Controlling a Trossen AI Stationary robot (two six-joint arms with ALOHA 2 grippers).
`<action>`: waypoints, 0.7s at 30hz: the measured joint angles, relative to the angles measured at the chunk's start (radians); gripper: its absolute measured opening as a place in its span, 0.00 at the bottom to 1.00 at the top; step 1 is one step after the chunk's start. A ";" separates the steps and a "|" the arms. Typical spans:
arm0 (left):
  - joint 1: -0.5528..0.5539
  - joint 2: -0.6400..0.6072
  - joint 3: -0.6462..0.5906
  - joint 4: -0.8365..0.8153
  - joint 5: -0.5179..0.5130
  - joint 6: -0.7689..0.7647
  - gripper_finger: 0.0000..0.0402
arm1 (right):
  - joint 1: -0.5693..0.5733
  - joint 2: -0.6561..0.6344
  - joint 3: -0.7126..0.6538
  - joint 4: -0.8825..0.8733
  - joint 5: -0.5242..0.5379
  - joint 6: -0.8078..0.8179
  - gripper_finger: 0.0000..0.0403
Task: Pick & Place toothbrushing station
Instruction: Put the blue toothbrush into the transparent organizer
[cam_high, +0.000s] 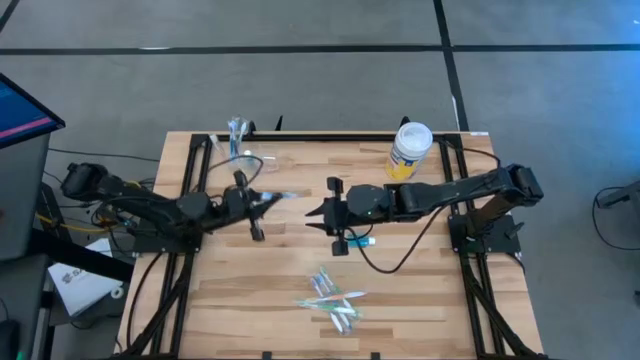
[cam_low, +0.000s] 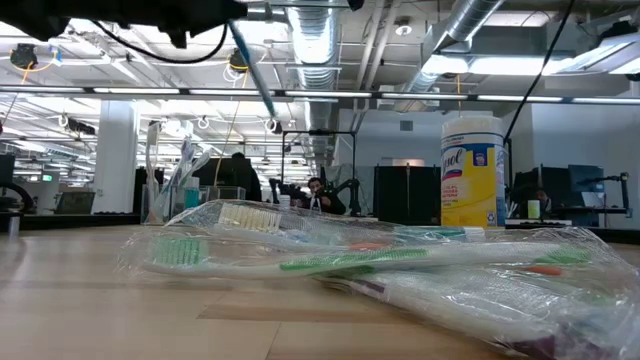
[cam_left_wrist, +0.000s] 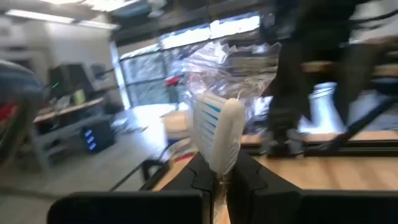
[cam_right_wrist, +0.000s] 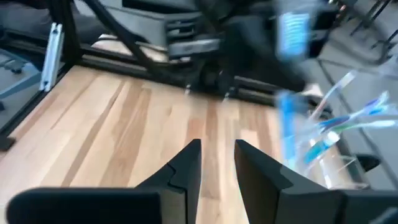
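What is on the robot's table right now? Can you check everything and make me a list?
Surface: wooden table, bare planks between things.
Job's things: clear cup with toothbrushes at the far left; wrapped toothbrushes piled near the front; one wrapped toothbrush held up.
Clutter: yellow-labelled jar, far right.
Grippers: left gripper shut on the wrapped toothbrush; right gripper jaws apart, holding nothing, facing it mid-table.
Cables: black cable looping under the right arm.
Surroundings: office, a person far behind.
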 joint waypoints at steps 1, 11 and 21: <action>0.023 -0.018 0.000 -0.028 -0.006 -0.011 0.01 | 0.001 0.007 0.000 -0.005 0.000 0.008 0.21; 0.351 -0.077 0.000 -0.268 0.061 -0.162 0.01 | 0.001 0.062 -0.001 -0.051 -0.009 0.076 0.18; 0.699 -0.060 0.043 -0.384 0.285 -0.244 0.01 | -0.002 0.129 -0.001 -0.039 -0.007 0.091 0.18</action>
